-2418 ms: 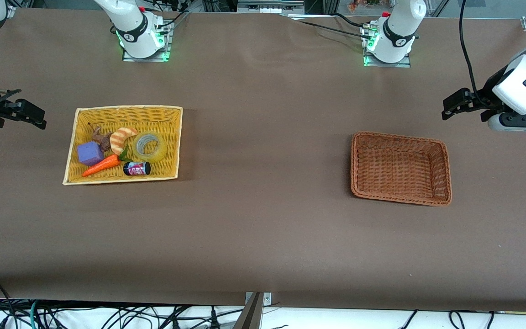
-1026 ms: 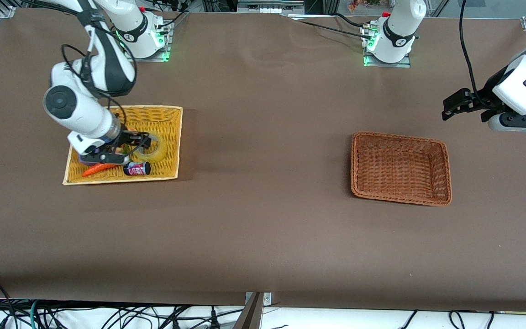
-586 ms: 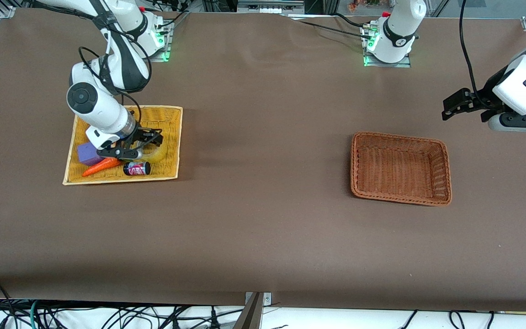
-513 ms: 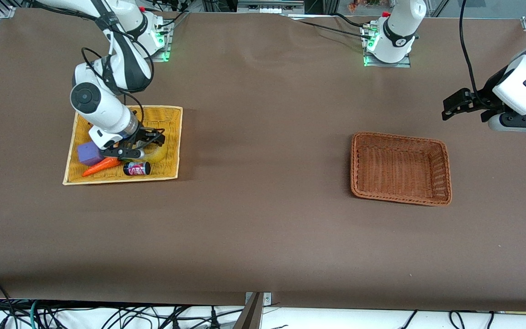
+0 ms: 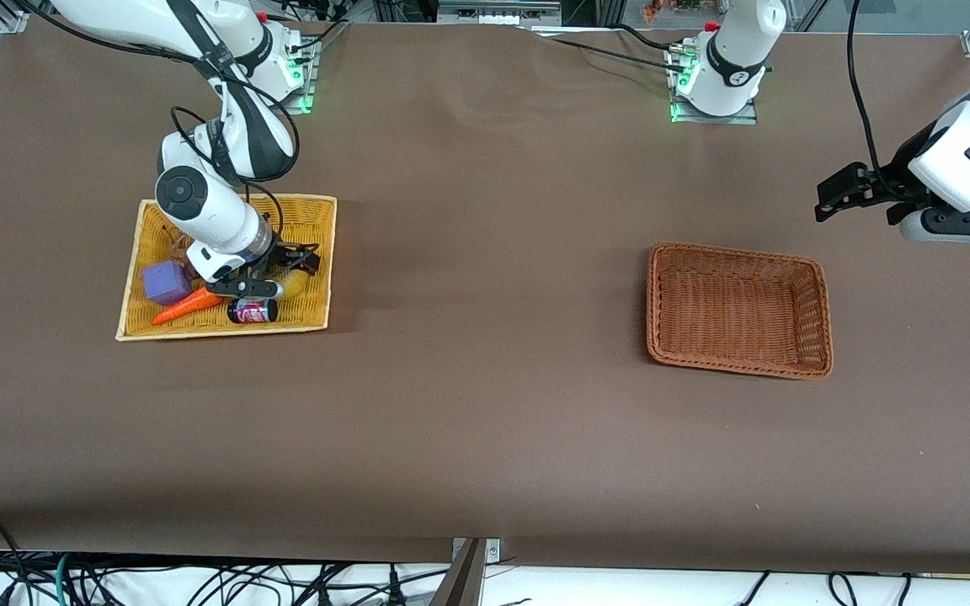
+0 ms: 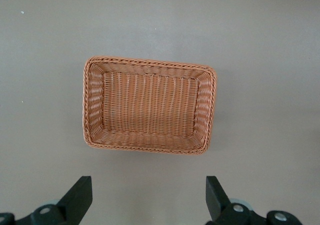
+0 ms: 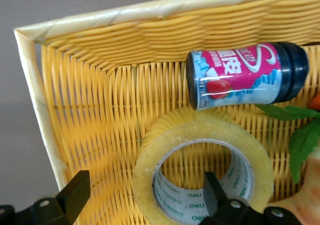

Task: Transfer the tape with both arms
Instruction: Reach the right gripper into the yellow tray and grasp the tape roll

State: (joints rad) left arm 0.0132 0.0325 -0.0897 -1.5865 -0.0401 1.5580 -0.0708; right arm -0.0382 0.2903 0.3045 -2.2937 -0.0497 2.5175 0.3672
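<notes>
One tape roll point(image 7: 202, 170) lies flat in my yellow basket point(image 5: 317, 252); the right gripper point(image 7: 145, 197) hangs spread astride its wall. The strawberry can point(image 7: 247, 75) touches it, so closing might nudge both. My left gripper point(image 6: 147, 200) waits, spread, above the brown basket point(image 6: 150, 105).

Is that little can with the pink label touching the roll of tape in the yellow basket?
Cannot tell. In the right wrist view the can overlaps the tape's outer rim, but contact or gap isn't plain. In the front view the right tool hides most of the tape.
</notes>
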